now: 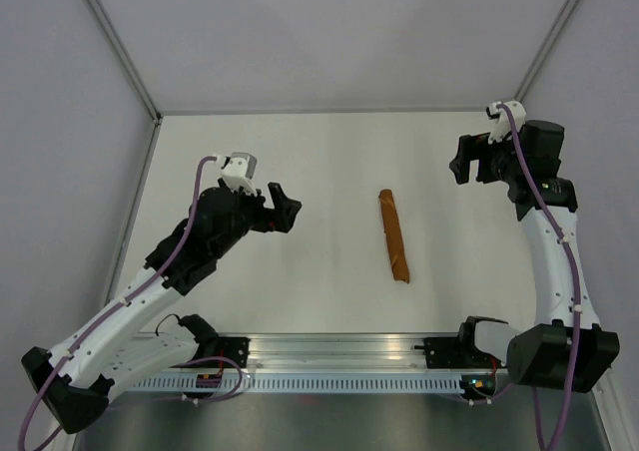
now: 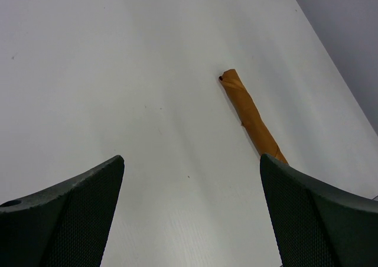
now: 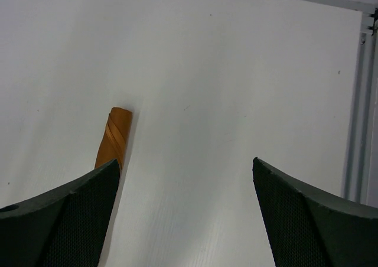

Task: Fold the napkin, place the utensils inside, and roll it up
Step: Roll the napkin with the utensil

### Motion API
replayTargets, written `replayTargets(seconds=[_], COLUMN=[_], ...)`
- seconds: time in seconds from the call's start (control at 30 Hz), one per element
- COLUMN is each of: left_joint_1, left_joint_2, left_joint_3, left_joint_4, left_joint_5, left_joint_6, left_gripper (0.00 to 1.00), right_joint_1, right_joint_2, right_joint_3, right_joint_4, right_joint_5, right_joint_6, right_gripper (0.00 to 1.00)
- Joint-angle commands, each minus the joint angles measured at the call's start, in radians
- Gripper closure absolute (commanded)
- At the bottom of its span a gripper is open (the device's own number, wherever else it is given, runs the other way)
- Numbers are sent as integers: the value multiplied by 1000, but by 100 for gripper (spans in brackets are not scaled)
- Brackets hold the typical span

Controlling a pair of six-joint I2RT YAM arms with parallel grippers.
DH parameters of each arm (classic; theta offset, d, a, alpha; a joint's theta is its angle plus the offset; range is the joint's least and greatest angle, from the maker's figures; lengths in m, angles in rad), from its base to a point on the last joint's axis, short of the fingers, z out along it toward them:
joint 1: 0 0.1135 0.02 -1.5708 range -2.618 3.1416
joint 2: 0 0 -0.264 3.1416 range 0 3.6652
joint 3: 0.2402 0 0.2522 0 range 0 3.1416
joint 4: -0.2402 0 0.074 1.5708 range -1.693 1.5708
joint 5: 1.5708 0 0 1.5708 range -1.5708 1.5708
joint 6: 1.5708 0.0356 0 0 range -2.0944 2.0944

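The rust-orange napkin [image 1: 393, 235] lies on the white table as a tight, slim roll, running from back to front near the centre. The utensils are hidden from view. My left gripper [image 1: 285, 207] hangs open well to the left of the roll, apart from it; in its wrist view the napkin [image 2: 250, 114] lies ahead, running behind the right finger [image 2: 322, 217]. My right gripper [image 1: 459, 162] is open at the back right, away from the roll. In the right wrist view, one end of the napkin [image 3: 113, 136] shows above the left finger [image 3: 62, 222]. Nothing sits between either pair of jaws.
A metal rail [image 1: 339, 356] with both arm bases runs along the near edge. Grey walls with a metal frame [image 1: 115, 42] close the table at the back and both sides. The table edge and frame [image 3: 360, 107] appear on the right of the right wrist view.
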Motion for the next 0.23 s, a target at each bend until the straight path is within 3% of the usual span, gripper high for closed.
replayTargets(seconds=[0.0,0.2], left_joint_1=[7,7], left_joint_2=[-19,-30], left_joint_3=[-8,-13], left_joint_4=[-57,-54], left_joint_5=[-4,2], left_joint_6=[60,59], left_gripper=[0,0], right_joint_1=[-3,-3], right_joint_2=[-41,-48], right_joint_3=[-10,-33], right_joint_4=[52,87], right_joint_5=[68,82], right_joint_6=[69,92], right_gripper=[2,2])
